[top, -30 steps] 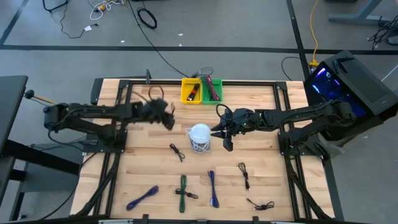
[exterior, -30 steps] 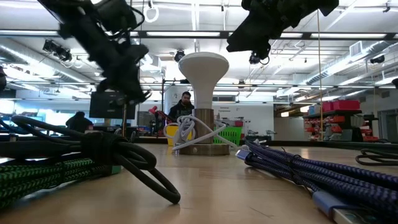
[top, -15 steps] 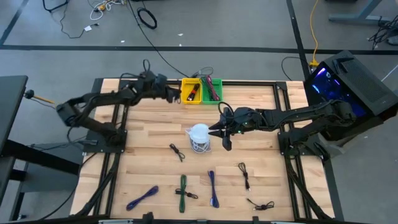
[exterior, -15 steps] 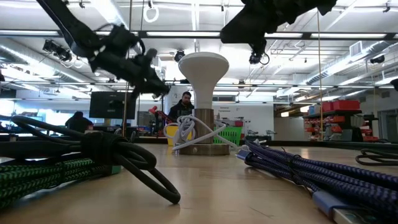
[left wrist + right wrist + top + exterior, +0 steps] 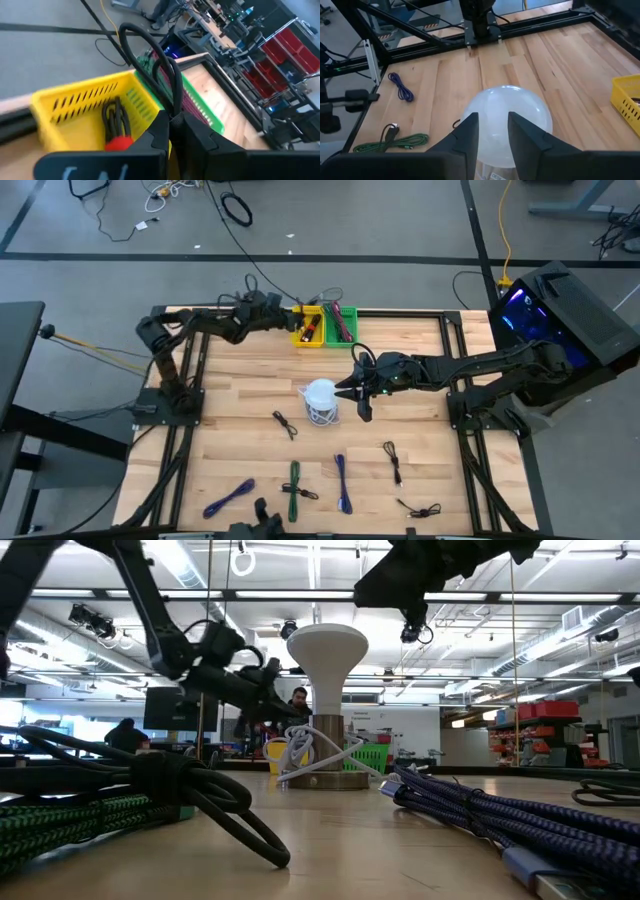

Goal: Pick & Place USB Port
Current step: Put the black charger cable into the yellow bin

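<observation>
My left gripper [image 5: 283, 321] hangs at the far edge, beside the yellow bin [image 5: 307, 327], shut on a coiled black USB cable [image 5: 160, 65]. The yellow bin holds a black cable with a red end [image 5: 116, 127]; a green bin [image 5: 341, 323] with more cables stands to its right. My right gripper [image 5: 352, 391] hovers open, its fingers [image 5: 470, 132] apart with nothing between them, next to the white dome-topped stand [image 5: 321, 397] at the table's middle. A white cable [image 5: 318, 754] is wound around the stand's foot. My left gripper pinches the black cable between its two fingers at the gathered end of the coil [image 5: 173, 114]. The fingers come nearly level from the table's left, slanting a little down. The loop sticks out past the fingertips, lifted clear above the yellow and green bins.
Several bundled cables lie on the near half of the table: black [image 5: 285, 424], blue [image 5: 229, 497], green [image 5: 294, 488], blue [image 5: 343, 483], black [image 5: 392, 461] and black [image 5: 420, 509]. A black frame [image 5: 190, 315] borders the wooden table. People show in the room beyond.
My left gripper has swung from the table's left-middle toward the far edge, then right toward the yellow bin, sinking and turning as it went, with the black cable still in its shut fingers. My right gripper has kept still.
</observation>
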Robot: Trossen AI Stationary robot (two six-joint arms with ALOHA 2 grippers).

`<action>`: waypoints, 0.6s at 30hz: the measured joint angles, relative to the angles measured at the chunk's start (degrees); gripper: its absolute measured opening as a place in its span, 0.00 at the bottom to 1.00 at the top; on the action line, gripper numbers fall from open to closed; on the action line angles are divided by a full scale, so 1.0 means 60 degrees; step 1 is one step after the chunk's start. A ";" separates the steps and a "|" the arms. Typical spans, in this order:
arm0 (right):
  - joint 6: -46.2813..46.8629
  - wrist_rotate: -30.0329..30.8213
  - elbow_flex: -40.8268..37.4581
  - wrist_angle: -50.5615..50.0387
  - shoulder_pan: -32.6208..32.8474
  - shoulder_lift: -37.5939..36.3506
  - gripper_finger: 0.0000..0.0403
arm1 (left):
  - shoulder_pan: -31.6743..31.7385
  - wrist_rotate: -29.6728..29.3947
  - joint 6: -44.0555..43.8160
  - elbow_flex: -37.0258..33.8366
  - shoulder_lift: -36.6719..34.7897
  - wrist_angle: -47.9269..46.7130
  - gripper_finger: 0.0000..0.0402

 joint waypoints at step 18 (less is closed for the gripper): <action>-0.0077 0.0230 0.0000 -0.0004 -0.0002 -0.0003 0.26 | -0.0020 -0.0884 0.0797 0.1536 0.0865 -0.2812 0.51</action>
